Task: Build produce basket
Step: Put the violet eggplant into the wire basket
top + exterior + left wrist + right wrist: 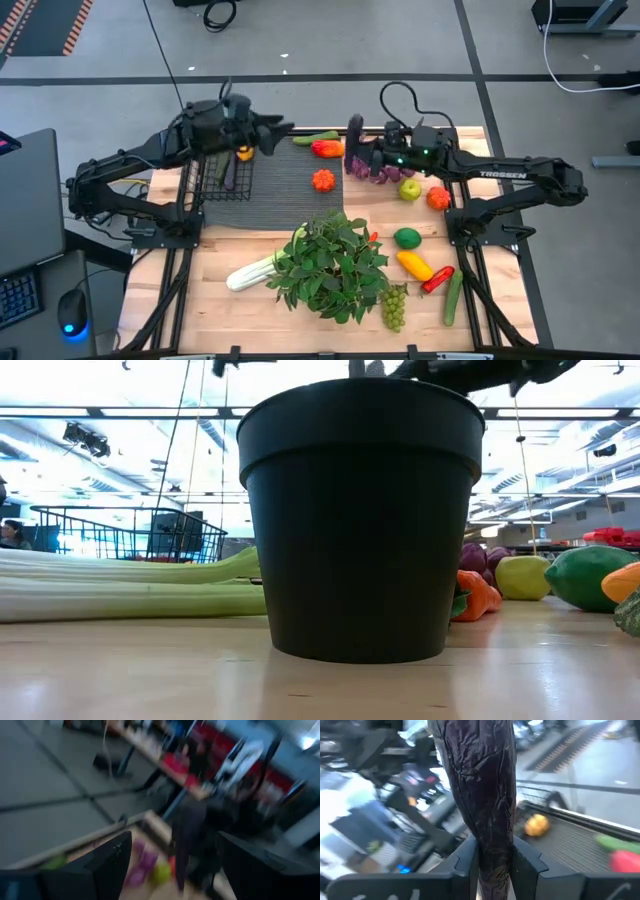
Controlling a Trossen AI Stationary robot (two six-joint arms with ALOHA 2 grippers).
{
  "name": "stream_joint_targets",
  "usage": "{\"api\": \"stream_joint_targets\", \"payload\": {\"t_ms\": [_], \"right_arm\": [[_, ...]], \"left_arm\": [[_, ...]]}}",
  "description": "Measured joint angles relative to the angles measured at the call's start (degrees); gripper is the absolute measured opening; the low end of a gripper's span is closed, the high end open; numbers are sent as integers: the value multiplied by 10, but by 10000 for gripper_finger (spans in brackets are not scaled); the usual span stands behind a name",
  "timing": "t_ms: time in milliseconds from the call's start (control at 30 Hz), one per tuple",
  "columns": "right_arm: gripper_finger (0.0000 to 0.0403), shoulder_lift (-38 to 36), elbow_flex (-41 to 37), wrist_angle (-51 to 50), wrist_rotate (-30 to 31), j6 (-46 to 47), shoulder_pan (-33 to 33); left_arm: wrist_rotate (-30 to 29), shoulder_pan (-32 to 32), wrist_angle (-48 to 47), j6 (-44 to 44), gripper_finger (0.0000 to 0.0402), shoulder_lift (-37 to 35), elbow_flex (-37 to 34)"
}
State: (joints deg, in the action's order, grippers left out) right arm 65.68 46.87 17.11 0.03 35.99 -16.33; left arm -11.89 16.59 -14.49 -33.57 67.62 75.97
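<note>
On the near side of the potted plant [330, 265], the green grapes [394, 305] and a cucumber [453, 298] lie on the table [230, 320]. The celery [250, 272] stretches out to the plant's left, right beside its black pot [362, 510]. Just right of the plant sit a red pepper [437, 279], a yellow pepper [414, 265] and the lime [407, 238].

Moving beyond the plant, an orange [322, 180] rests on the ribbed mat [270, 185]. Off to the right are a yellow-green fruit [409, 189] and a second orange [438, 198].

Farther back, right of the plant's line, here's the action: the right gripper [492, 862] has its fingers [465, 857] clamped tight on the purple eggplant. The dark wrinkled length stands up between them, and the purple bulbs lie on the table below.

Beyond the plant and to its left, the basket [210, 175] stands on the mat's left end. A yellow piece [243, 153] shows at its far corner.

The left gripper [175, 865] hovers above that spot, fingers [112, 862] spread wide with nothing between them.

At the table's far edge, past the plant, another red pepper [326, 149] and another cucumber [315, 138] lie between the two grippers.
</note>
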Motion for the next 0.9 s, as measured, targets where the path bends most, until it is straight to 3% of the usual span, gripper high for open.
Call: {"api": "stream_joint_targets", "payload": {"t_ms": [133, 267, 600, 900], "right_arm": [[90, 36, 0, 71, -53, 18, 0], [90, 62, 0, 95, -85, 42, -1], [90, 83, 0, 117, -91, 59, 1], [90, 83, 0, 145, -88, 75, 2]], "left_arm": [[36, 8, 70, 28, 293, 29, 0], [55, 9, 84, 14, 293, 60, 0], [113, 8, 120, 12, 304, 123, -1], [116, 5, 170, 56, 311, 170, -1]]}}
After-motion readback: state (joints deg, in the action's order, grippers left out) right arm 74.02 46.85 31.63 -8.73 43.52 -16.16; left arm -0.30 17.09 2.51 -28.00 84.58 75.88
